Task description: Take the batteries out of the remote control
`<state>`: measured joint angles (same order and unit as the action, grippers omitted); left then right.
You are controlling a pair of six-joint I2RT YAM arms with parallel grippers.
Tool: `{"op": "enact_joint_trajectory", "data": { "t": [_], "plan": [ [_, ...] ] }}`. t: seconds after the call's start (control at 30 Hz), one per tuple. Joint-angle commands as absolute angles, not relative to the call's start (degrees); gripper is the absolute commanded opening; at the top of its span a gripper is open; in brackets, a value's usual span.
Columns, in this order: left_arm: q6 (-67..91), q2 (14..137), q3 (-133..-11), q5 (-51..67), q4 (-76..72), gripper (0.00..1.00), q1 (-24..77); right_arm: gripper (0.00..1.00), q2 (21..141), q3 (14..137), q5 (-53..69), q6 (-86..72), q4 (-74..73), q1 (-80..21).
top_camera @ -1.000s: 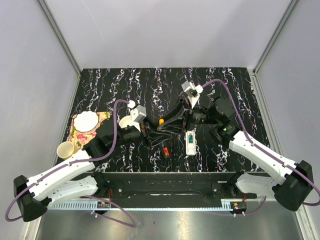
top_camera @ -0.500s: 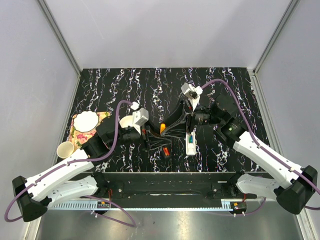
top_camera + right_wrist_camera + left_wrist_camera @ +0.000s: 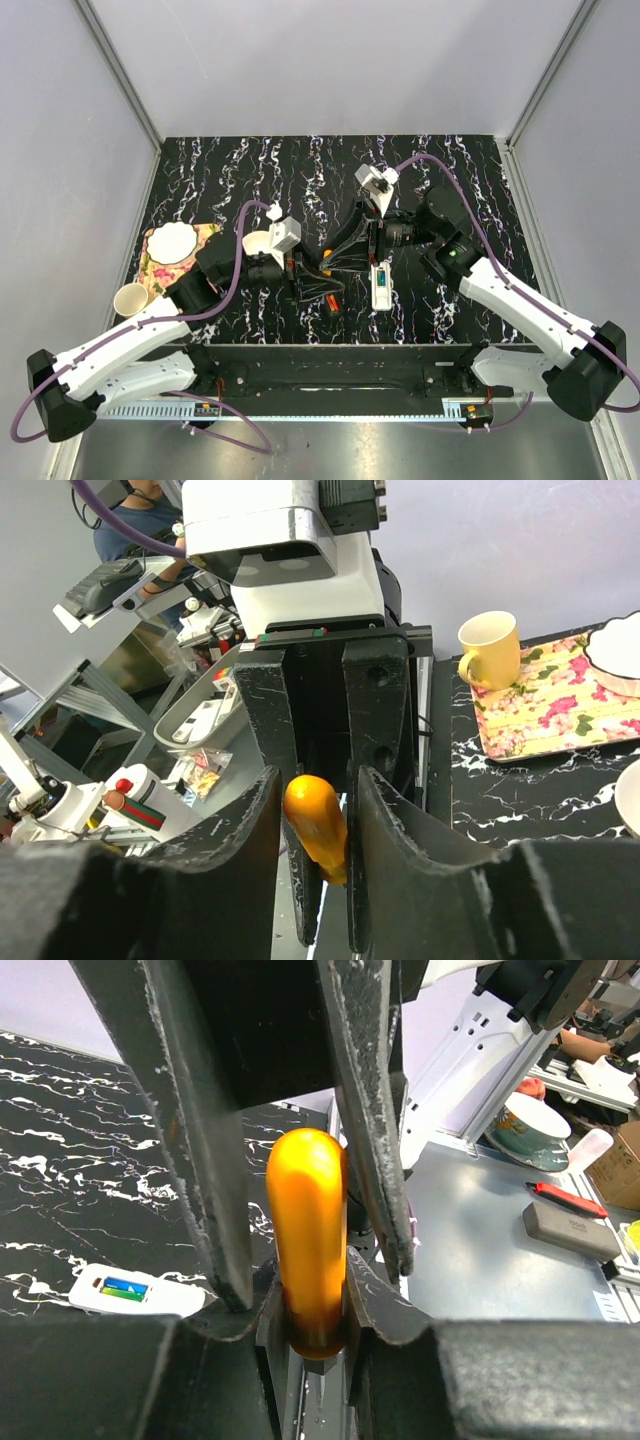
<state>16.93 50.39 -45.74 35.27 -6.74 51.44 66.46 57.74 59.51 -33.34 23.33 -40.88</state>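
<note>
Arm bases occupy the near edge of the black marbled table (image 3: 250, 170). Nearest on its surface, a small orange-red piece (image 3: 332, 303) lies near the centre; what it is cannot be told.

At 3 o'clock of that piece lies the remote control (image 3: 381, 285), flat, with its slot face up. In the left wrist view the batteries (image 3: 124, 1289) sit side by side in the slot, blue beside green. Neither gripper touches the handset.

At 10 o'clock of the remote, above the table, the two grippers meet tip to tip around an orange stick (image 3: 307, 1230).
- The left gripper (image 3: 315, 1305) is clenched on the stick's base.
- The right gripper (image 3: 318, 785) brackets the other end, one finger against the stick. Whether it presses cannot be told.

The right wrist hangs at 12 o'clock of the remote, close over its far end.

At 9 o'clock of the stick, behind the left wrist, stands a white bowl (image 3: 256, 244). Farther along that line a floral tray (image 3: 205, 235) carries a white scalloped plate (image 3: 172, 240). A yellow cup (image 3: 130, 298) stands upright at the tray's 7 o'clock corner, just off it.
</note>
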Motion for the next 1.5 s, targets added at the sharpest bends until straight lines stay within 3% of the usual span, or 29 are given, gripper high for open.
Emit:
{"op": "enact_joint_trajectory", "data": {
  "t": [0.0, 0.2, 0.77, 0.9, 0.97, 1.17, 1.2, 1.23, 1.3, 1.33, 1.43, 1.47],
  "plan": [
    [16.1, 49.0, -48.2, 32.0, -9.7, 0.0, 51.5, 0.45, 64.4, 58.3, 55.4, -34.0, 22.9, -41.0],
    [15.7, 47.0, -46.6, 27.5, -10.7, 0.0, 51.5, 0.44, 61.0, 56.3, 45.6, -33.5, 20.2, -41.0],
    [16.3, 49.6, -47.5, 28.4, -11.2, 0.0, 51.5, 0.38, 62.8, 53.6, 48.3, -38.0, 26.9, -41.0],
    [16.4, 49.7, -47.4, 28.5, -11.5, 0.0, 51.5, 0.29, 63.4, 53.7, 48.9, -38.8, 27.7, -41.0],
    [16.5, 50.0, -47.6, 28.7, -11.6, 0.0, 51.5, 0.01, 63.8, 53.8, 49.4, -39.3, 28.4, -41.0],
    [15.6, 50.8, -48.1, 28.7, -9.0, 0.0, 51.5, 0.0, 63.5, 53.7, 47.8, -36.8, 24.9, -41.0],
    [15.4, 50.5, -48.2, 28.0, -8.3, 0.06, 51.5, 0.0, 63.4, 53.8, 46.9, -36.4, 23.9, -41.0],
    [14.9, 50.4, -48.3, 27.3, -7.6, 0.33, 51.5, 0.0, 63.2, 54.0, 46.4, -35.9, 22.2, -41.0],
    [14.3, 49.7, -48.1, 25.8, -5.8, 0.53, 51.5, 0.0, 63.0, 54.1, 45.1, -34.5, 20.8, -41.0],
    [13.7, 49.3, -48.1, 25.1, -5.0, 0.77, 51.5, 0.0, 62.8, 54.2, 43.9, -34.0, 19.0, -41.0],
    [11.6, 47.3, -47.6, 21.0, -0.6, 0.99, 51.5, 0.0, 62.1, 54.1, 38.9, -31.6, 14.7, -41.0],
    [11.0, 46.0, -47.3, 19.0, 1.7, 0.99, 51.4, 0.0, 61.8, 54.2, 37.5, -30.2, 13.5, -41.0]
  ]
}}
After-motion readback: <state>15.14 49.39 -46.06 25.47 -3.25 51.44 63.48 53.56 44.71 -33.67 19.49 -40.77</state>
